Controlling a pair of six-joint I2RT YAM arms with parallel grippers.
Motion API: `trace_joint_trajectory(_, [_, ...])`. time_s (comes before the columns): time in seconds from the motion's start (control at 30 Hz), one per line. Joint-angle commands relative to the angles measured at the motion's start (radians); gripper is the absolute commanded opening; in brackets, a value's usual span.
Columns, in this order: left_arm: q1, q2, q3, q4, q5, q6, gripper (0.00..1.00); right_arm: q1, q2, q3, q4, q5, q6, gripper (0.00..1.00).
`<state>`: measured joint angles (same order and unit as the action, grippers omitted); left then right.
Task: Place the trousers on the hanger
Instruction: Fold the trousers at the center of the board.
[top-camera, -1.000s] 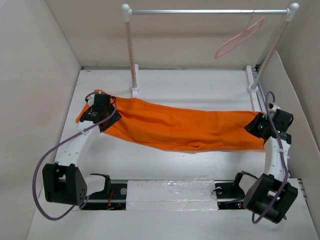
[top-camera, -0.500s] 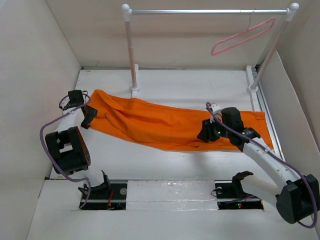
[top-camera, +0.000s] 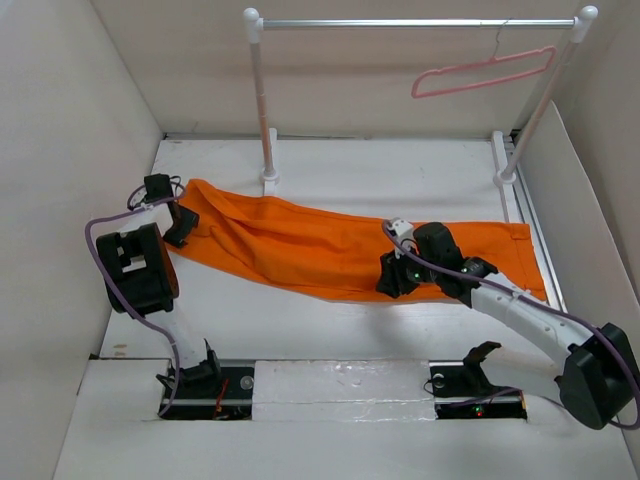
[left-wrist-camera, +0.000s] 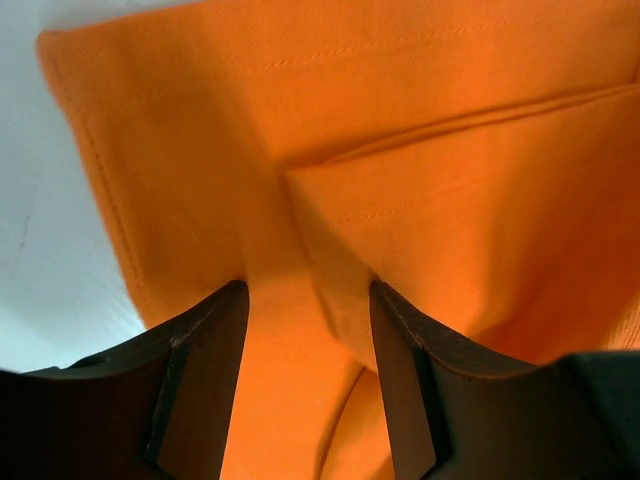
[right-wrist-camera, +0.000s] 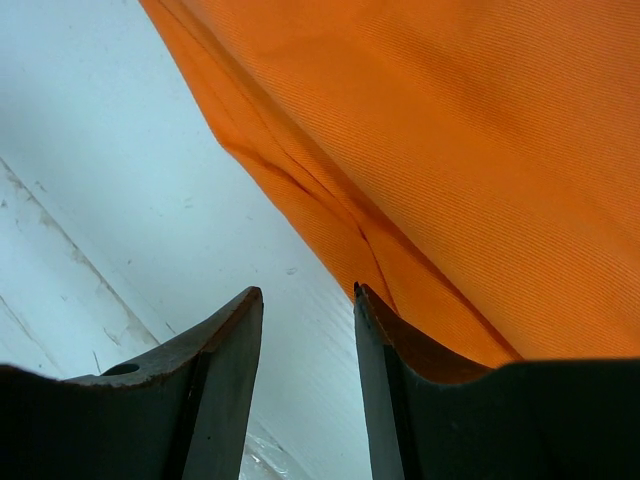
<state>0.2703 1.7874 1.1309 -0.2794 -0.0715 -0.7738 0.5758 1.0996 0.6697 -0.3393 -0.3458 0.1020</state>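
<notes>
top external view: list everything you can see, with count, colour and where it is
trousers: one, bright orange, spread across the middle of the table
hanger: one, pale pink, hooked on the right end of the rail
rail: one, metal bar on two white posts, far side of the table
table: one, white, under everything
walls: three, beige, left, back and right
arms: two, black and white with purple cables, left arm and right arm
left gripper: one, dark, open over the trousers' left end
right gripper: one, dark, open at the trousers' near edge
</notes>
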Motion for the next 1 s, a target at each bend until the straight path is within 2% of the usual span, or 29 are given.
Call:
trace_joint_trajectory(0.0, [0.001, 0.01, 0.044, 0.028, 0.004, -0.001, 0.48, 0.015, -0.004, 0.001, 0.065, 0.005, 0.008, 0.47])
trace_joint_trajectory(0.17, [0.001, 0.052, 0.076, 0.037, 0.012, 0.001, 0.45, 0.038, 0.012, -0.015, 0.068, 0.028, 0.025, 0.47])
trace_joint_trajectory(0.27, [0.001, 0.089, 0.104, 0.023, 0.01, -0.007, 0.4, 0.038, 0.017, -0.007, 0.066, 0.034, 0.028, 0.47])
trace_joint_trajectory(0.3, [0.001, 0.092, 0.109, 0.025, 0.015, -0.01, 0.37, 0.038, 0.019, -0.002, 0.065, 0.034, 0.028, 0.47])
trace_joint_trajectory(0.33, [0.001, 0.092, 0.109, 0.031, 0.018, -0.012, 0.3, 0.038, 0.019, 0.001, 0.065, 0.034, 0.028, 0.46])
trace_joint_trajectory(0.47, [0.001, 0.083, 0.118, 0.042, 0.019, -0.002, 0.21, 0.047, 0.031, -0.001, 0.062, 0.045, 0.027, 0.46])
trace_joint_trajectory(0.6, [0.001, 0.076, 0.144, 0.029, -0.007, 0.016, 0.0, 0.047, 0.04, -0.007, 0.057, 0.048, 0.024, 0.46])
trace_joint_trajectory(0.77, [0.001, 0.047, 0.17, -0.01, -0.051, 0.03, 0.0, 0.047, 0.029, -0.01, 0.051, 0.05, 0.018, 0.46])
trace_joint_trajectory(0.97, [0.001, -0.095, 0.197, -0.09, -0.177, 0.05, 0.0, 0.015, 0.013, -0.015, 0.002, 0.07, -0.016, 0.46])
